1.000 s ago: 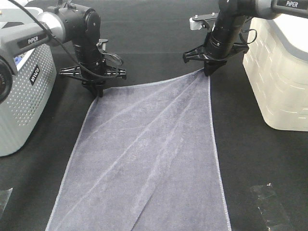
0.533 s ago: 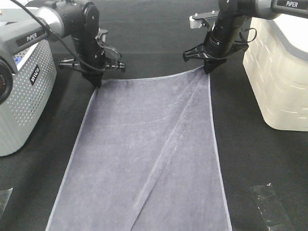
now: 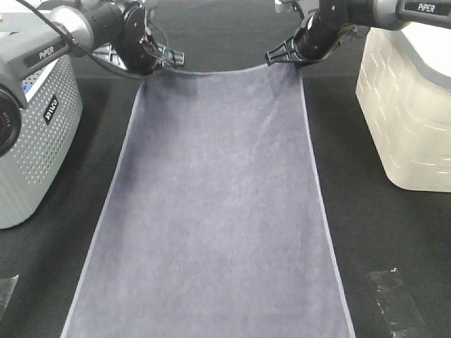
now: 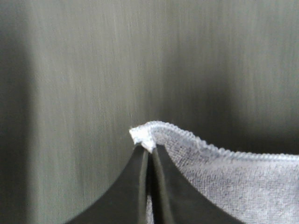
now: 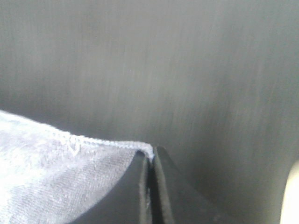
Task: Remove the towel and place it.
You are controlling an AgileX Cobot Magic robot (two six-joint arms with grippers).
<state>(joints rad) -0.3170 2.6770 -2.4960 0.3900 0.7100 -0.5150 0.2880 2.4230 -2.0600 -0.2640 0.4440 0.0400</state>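
Note:
The greyish-lavender towel (image 3: 218,204) lies stretched flat and long down the middle of the black table, its near end running out of the high view. My left gripper (image 3: 146,70) is shut on the towel's far left corner (image 4: 142,137). My right gripper (image 3: 299,63) is shut on the far right corner (image 5: 147,150). Both corners are pinched between black fingertips, and the far hem sags slightly between them.
A grey perforated basket (image 3: 32,134) stands at the left edge. A cream brick-patterned basket (image 3: 409,120) stands at the right. A scrap of clear tape (image 3: 394,296) lies at the front right on the black tabletop (image 3: 373,232).
Both grippers have pulled the towel's far corners away toward the back of the table. The diagonal folds have gone and the towel now lies smooth.

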